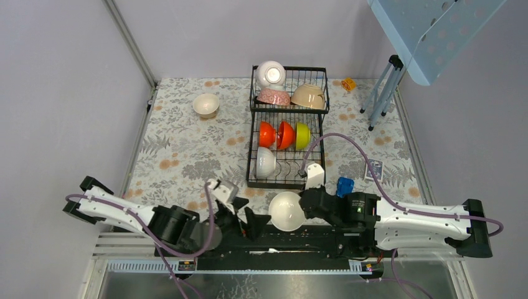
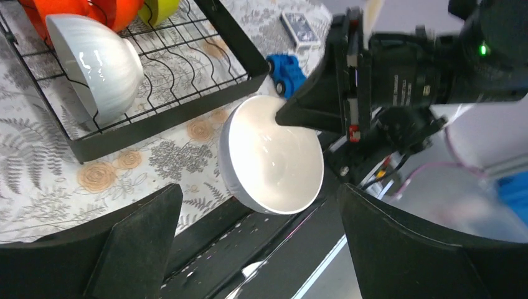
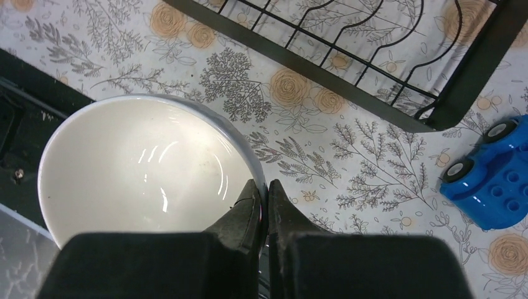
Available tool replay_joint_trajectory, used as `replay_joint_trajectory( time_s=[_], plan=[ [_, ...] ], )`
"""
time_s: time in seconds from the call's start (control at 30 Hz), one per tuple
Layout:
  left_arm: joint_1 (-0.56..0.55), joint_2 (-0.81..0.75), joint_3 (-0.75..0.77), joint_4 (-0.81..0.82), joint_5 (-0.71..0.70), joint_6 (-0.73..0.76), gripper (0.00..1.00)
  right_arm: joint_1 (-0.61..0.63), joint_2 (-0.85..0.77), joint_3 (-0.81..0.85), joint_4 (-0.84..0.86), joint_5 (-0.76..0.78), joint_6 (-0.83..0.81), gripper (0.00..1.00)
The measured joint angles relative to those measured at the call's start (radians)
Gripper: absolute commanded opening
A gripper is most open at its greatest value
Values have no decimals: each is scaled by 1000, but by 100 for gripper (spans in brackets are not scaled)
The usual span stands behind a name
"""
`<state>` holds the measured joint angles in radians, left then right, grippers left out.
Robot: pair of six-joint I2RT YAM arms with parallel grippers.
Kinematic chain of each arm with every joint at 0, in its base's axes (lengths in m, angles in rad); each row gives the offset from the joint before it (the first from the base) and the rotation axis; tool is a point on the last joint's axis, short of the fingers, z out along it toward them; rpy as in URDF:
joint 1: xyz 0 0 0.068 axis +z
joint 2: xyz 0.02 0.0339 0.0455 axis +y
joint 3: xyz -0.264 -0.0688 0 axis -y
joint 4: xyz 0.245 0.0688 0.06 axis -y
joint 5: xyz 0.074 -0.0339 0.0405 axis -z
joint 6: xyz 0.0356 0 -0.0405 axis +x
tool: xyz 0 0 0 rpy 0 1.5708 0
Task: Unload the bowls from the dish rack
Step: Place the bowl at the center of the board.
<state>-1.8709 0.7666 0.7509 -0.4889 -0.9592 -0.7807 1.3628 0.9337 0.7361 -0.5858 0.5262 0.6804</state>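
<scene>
With your right gripper [image 3: 264, 187] pinched shut on the rim of the white bowl [image 3: 143, 168] just beside the dish rack [image 1: 277, 185] and your left gripper [image 2: 258, 205] spread open nearby, that thin one-point grip could have let the bowl pivot and drop.

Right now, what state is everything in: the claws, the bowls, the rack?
right gripper, shut on the white bowl at its rim.
left gripper, open, holding nothing.
white bowl, out of the rack, tilted, held by the rim.
dish rack, loaded: three bowls in the upper basket, four in the lower tray.
cream bowl, upright on the table, left of the rack.
blue toy car, on the table by the rack's near corner.
</scene>
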Motion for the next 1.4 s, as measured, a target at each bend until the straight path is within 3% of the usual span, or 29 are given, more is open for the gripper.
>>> replay_joint_trajectory(
  time_s=[0.1, 0.2, 0.4, 0.47, 0.6, 0.67, 0.93, 1.13, 1.4],
  plan=[
    [0, -94, -100, 104, -51, -53, 99, 0, -8, -8, -6, 35, 41, 0],
    [0, -68, -114, 101, -128, -197, 99, 0, -7, -8, -11, 65, 84, 0],
    [3, 271, 99, -354, -231, -866, 98, 0, 8, -8, -16, 113, 164, 0],
    [8, 385, 164, -511, -232, -1025, 98, 0, 26, -8, -18, 128, 192, 0],
    [37, 479, 230, -687, -229, -1177, 96, 0, 86, 2, -41, 145, 234, 0],
    [87, 466, 236, -666, -215, -1178, 93, 0, 112, 10, -52, 145, 248, 0],
    [323, 263, 55, -238, -27, -829, 78, 0, 128, 18, -52, 144, 267, 0],
    [372, 378, 53, -133, 72, -728, 64, 0, 130, 22, -53, 144, 269, 0],
    [376, 480, 113, -129, 115, -680, 45, 0, 143, 32, -54, 143, 279, 0]
  ],
)
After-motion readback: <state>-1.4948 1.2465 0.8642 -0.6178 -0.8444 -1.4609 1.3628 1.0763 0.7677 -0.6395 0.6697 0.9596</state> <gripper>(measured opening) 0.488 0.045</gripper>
